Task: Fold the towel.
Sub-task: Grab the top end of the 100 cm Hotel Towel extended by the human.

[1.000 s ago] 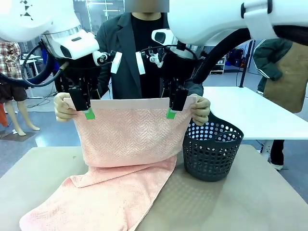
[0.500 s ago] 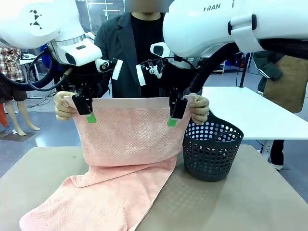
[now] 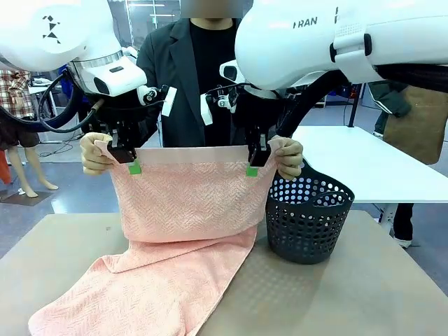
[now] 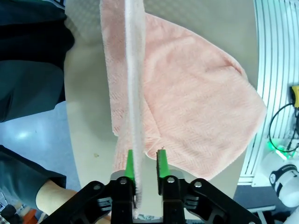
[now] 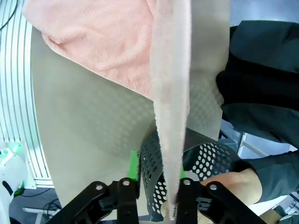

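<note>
Salmon towel (image 3: 185,199) held up, both claws at its top band.
The front view shows a person pinching the top corners, one hand (image 3: 94,155) at 9 o'clock and the other hand (image 3: 288,158) at 3 o'clock. The towel's tail trails over the table (image 3: 364,280) toward 7 o'clock, with a dark perforated basket (image 3: 308,220) at 4 o'clock. The wrist views add that the band runs between the fingers of the left gripper (image 4: 145,161) and the right gripper (image 5: 158,170). Both stand parted, with a gap beside the cloth.

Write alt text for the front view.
A person across the table holds a pink towel up by its top corners, with the left gripper and right gripper at its top edge. Its lower half lies on the table beside a dark basket.
</note>
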Controlling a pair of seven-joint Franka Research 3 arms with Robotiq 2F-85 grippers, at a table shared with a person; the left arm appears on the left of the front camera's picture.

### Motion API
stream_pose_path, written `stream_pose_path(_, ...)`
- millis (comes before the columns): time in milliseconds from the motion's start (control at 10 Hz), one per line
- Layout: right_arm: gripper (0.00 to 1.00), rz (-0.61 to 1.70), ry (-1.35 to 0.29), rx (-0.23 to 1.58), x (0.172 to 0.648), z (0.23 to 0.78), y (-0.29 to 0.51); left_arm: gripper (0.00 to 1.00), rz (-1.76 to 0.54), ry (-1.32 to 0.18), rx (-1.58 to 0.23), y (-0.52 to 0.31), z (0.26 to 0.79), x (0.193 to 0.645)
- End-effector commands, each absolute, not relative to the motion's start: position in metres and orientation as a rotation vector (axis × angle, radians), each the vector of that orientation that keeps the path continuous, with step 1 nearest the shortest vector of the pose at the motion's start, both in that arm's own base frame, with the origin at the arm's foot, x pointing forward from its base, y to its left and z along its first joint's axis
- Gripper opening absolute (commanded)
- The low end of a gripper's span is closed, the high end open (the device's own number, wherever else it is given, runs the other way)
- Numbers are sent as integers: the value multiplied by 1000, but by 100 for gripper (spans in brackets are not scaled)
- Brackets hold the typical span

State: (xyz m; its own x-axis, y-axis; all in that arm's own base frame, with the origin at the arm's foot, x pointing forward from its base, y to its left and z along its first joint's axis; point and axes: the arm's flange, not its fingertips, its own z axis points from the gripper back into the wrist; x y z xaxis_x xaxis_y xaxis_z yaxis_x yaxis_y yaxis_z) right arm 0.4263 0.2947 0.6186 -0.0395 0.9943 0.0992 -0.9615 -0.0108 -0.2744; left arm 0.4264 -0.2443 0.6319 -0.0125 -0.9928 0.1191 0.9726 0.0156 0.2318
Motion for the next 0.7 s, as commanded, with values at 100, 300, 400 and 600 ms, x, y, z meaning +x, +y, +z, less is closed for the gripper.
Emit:
stream_pose_path(100, 0, 1523, -323, -150, 425, 623, 295, 0, -1555, -265, 129, -243, 629, 425)
stream_pose_path(300, 0, 1504, -328, -147, 425, 624, 295, 0, -1549, -263, 133, -242, 629, 425)
stream_pose_path(400, 0, 1502, -329, -147, 425, 625, 294, 0, -1542, -268, 133, -241, 630, 425)
stream_pose_path(600, 0, 1466, -335, -119, 425, 625, 292, 0, -1471, -288, 133, -237, 631, 427)
